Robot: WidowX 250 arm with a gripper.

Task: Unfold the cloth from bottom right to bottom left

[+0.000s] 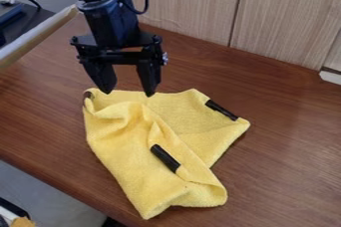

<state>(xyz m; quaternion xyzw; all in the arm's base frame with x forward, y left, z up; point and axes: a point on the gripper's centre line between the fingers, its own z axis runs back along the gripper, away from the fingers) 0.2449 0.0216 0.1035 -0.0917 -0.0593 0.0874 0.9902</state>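
And here is the black claw (128, 93), pointing down at the far edge of the yellow cloth (123, 154), its two fingers spread wide with nothing between them! The cloth lies on the brown wooden table (286, 171), rumpled and partly folded over itself, one narrow end running toward the near edge of the table. A raised fold crosses its middle, and there, on the folded part, sits a black strip (165, 158), set at a slant. A second black strip (221, 110) lies along the cloth's upper right edge, near the corner, while a small dark patch (88, 95) marks the upper left corner, just beside the claw's tip. Behind it all stands a pale wood-grain panel (186, 2), and over at the left, a light-coloured rail (40, 36) runs at a slant along the table.
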